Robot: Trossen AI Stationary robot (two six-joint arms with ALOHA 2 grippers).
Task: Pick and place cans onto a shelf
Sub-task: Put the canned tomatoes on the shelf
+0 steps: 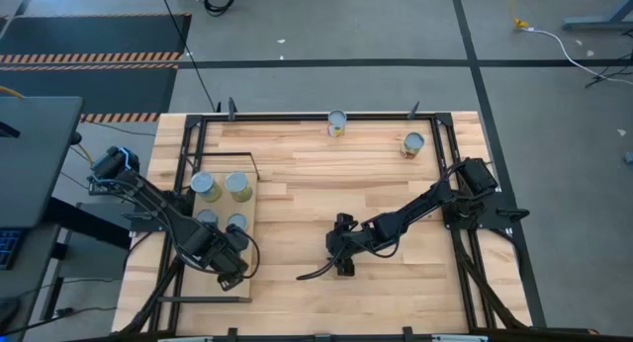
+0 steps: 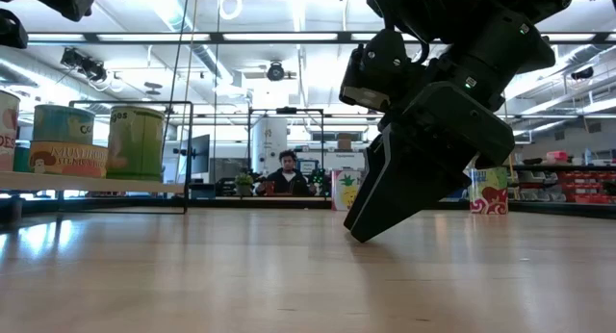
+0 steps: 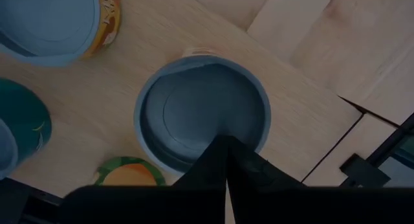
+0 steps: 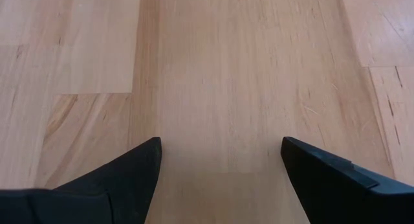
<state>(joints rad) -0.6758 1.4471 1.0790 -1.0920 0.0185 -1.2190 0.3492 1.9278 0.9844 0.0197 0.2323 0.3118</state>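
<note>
The tabletop (image 4: 213, 75) is made of smooth, pale planked wood with a slight sheen. Beside it, the shelf (image 3: 304, 114) is of matt tan wood. Dull grey-blue metal tops are shown on the cans (image 3: 202, 114).

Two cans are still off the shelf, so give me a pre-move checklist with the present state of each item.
1. Right hand open and holding nothing: ok.
2. Right hand clear of cans, over bare tabletop: ok.
3. Loose cans located: one can and a second can stand near the table's far edge: ok.
4. Left hand shut, above the cans on the shelf: ok.
5. Whether the left hand touches the grey-topped can under it: cannot tell.
6. Free shelf space: cannot tell.
</note>
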